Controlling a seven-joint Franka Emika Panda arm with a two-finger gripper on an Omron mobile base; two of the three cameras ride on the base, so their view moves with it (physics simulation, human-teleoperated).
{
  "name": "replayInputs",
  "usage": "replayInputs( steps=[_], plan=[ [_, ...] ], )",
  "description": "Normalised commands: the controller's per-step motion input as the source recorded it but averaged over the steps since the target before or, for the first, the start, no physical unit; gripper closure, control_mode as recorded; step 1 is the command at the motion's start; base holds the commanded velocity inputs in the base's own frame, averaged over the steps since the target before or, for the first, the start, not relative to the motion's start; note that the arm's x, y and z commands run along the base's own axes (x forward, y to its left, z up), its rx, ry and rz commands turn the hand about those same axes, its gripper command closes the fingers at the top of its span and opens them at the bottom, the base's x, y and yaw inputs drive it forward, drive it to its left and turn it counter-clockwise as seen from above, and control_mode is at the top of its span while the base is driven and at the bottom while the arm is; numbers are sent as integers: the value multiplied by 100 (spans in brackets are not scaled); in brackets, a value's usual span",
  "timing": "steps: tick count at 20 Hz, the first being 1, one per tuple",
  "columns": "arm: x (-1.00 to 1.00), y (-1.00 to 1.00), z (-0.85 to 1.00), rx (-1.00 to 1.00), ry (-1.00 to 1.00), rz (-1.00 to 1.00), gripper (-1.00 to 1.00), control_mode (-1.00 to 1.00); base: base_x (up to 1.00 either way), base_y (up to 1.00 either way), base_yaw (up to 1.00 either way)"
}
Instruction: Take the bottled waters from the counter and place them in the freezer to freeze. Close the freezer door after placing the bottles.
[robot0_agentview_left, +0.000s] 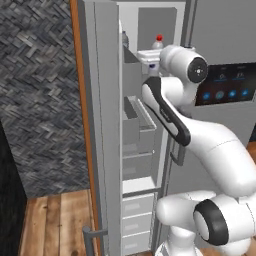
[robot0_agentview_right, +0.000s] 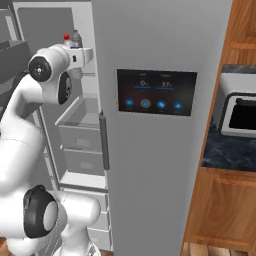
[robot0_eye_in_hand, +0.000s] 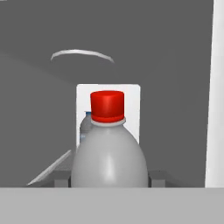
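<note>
Freezer (robot0_agentview_left: 131, 150): tall narrow grey compartment, interior exposed, white shelves and drawers visible down its height.

Freezer door (robot0_agentview_left: 102, 125): swung open at the left of the compartment in the left base view, its inner bins facing the interior.

Red-capped bottle (robot0_eye_in_hand: 108, 148): white body, upright, on an upper freezer shelf (robot0_agentview_right: 87, 74); seen close and centred in the hand view, between the two dark finger tips.

Second bottle (robot0_agentview_right: 76, 38): clear greyish, blue cap, upright, farther back, behind the red-capped one.

Tool (robot0_eye_in_hand: 109, 178): reached into the upper freezer at bottle level. Its fingers (robot0_eye_in_hand: 61, 177) stand either side of the red-capped bottle's lower body; whether they press on it or stand clear cannot be told.

Touchscreen panel (robot0_agentview_right: 156, 92): dark, on the closed grey door to the right.

Toaster oven (robot0_agentview_right: 239, 112): grey, black window, on the dark marbled table (robot0_agentview_right: 227, 150) at far right.
</note>
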Motion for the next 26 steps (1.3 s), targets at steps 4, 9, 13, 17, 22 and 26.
replayInputs(
  steps=[4, 9, 13, 17, 22, 26],
  plan=[
    [59, 20, 0, -1, 0, -7, 100, -100, 0, 0, 0],
    [40, 36, 0, 0, 0, -8, 100, -100, 0, 0, 0],
    [33, 10, 0, 0, 0, -5, 100, -100, 0, 0, 0],
    [47, 0, 0, 0, 0, -1, 100, -100, 0, 0, 0],
    [48, 0, 0, 0, 0, 0, 100, -100, 0, 0, 0],
    [24, -18, -1, 0, 0, 0, 100, -100, 0, 0, 0]
  ],
)
